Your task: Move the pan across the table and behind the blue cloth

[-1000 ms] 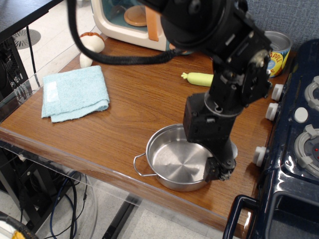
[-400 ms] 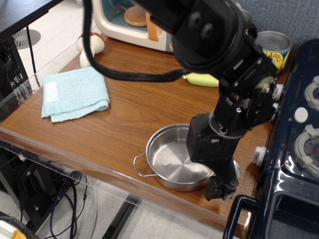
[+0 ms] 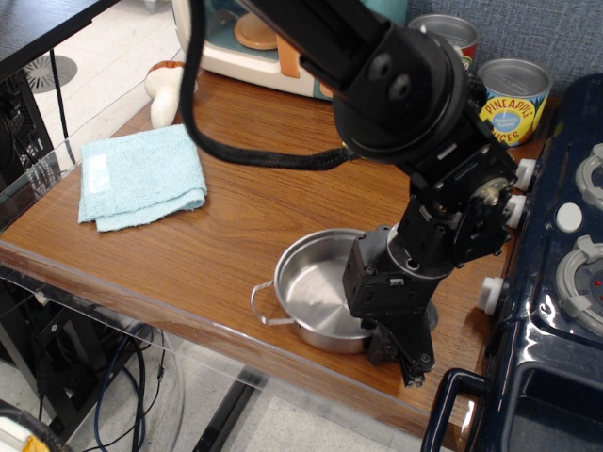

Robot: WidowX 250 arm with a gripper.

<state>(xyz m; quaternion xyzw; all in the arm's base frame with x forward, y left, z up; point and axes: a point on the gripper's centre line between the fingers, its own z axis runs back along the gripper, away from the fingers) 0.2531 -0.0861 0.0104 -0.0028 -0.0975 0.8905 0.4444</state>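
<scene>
Cloth point(image 3: 141, 177) lies flat near the left edge of the surface point(image 3: 254, 198). Pan point(image 3: 316, 299) sits at the front edge, loop handle pointing left. Gripper point(image 3: 400, 350) is at the pan's right rim; whether the jaws are open or closed cannot be determined.

Pale tiled floor point(image 3: 104, 52) left, grey-blue textured wall point(image 3: 556, 28) behind
</scene>
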